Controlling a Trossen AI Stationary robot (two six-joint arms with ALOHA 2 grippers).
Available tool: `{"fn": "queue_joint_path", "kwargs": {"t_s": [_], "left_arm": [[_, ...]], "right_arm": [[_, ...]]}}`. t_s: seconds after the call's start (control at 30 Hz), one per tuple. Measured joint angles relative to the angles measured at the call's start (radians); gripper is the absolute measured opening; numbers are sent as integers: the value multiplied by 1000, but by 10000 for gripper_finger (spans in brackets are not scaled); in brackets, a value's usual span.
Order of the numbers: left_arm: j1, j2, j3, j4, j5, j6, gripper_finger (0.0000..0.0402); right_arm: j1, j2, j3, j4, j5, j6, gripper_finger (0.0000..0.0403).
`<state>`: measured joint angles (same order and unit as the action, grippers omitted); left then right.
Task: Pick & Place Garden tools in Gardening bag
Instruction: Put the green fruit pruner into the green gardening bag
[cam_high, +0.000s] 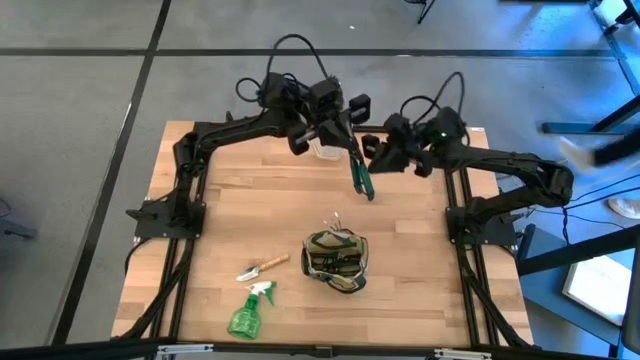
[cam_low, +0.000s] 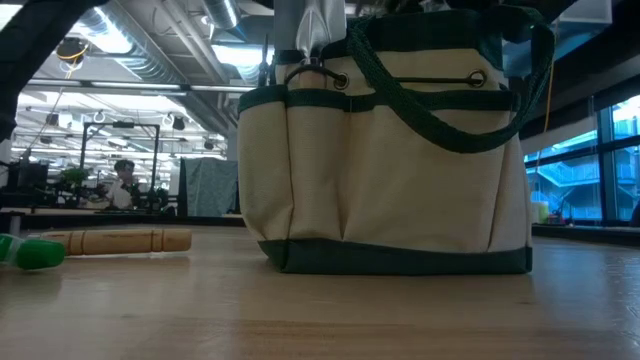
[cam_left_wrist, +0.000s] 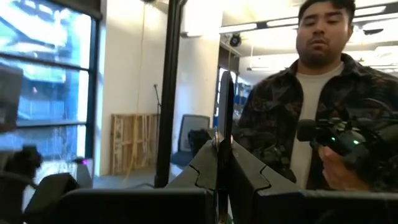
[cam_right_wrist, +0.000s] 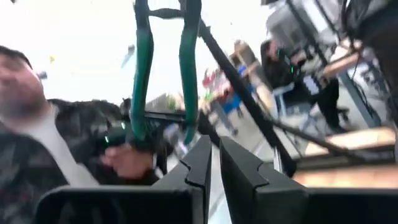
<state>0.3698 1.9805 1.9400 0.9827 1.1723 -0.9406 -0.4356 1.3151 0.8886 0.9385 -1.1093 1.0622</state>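
The pruning shears, dark metal with green handles, hang in the air over the table's far middle, with my left gripper shut on them. My right gripper is just to their right, fingers almost together with nothing between them. The olive and tan gardening bag stands upright on the near middle of the table, silver tool ends sticking out of it. A wooden-handled trowel and the green spray bottle lie flat to its left. My left gripper pinches the shears' dark metal end between its two fingers, and that end shows edge-on as a thin strip. The fingers come about level from the table's left and lie across the shears. The green handles point toward the near edge, clear of the table.
A person stands beyond the table in both wrist views. A pale object sits under my left arm at the far edge. Bare wood lies between the arms and the bag.
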Motion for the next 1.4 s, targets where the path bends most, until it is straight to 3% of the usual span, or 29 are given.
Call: {"fn": "queue_joint_path", "kwargs": {"t_s": [0.27, 0.4, 0.6, 0.73, 0.87, 1.0, 1.1, 1.17, 1.23, 1.4], "left_arm": [[-8, -51, 0, 103, -24, -35, 8], [-11, -54, 0, 111, -111, -46, 8], [-43, -53, 0, 125, -146, -11, 8], [-66, -53, 0, 176, -146, -4, 8], [-86, -53, 0, 288, -136, -56, 8], [-98, -53, 0, 421, -88, -173, 8], [-102, -53, 0, 534, -78, -289, 8], [-108, -54, 0, 582, -79, -355, 8], [-119, -60, 0, 583, -62, -365, 8], [-149, -63, 0, 582, -56, -311, 8]], "right_arm": [[15, -8, 0, 335, 100, 301, 35], [32, -7, 0, 419, 168, 409, 35], [74, -8, 5, 439, 199, 477, 35], [130, -6, 84, 421, 157, 487, 35], [180, -8, 246, 213, 133, 396, 46], [250, -8, 411, -325, 157, 101, 91], [312, -6, 519, -816, 317, -169, 145], [358, -2, 570, -1006, 466, -268, 183], [408, -1, 587, -1030, 529, -293, 215], [543, -2, 591, -801, 587, -271, 260]]}}
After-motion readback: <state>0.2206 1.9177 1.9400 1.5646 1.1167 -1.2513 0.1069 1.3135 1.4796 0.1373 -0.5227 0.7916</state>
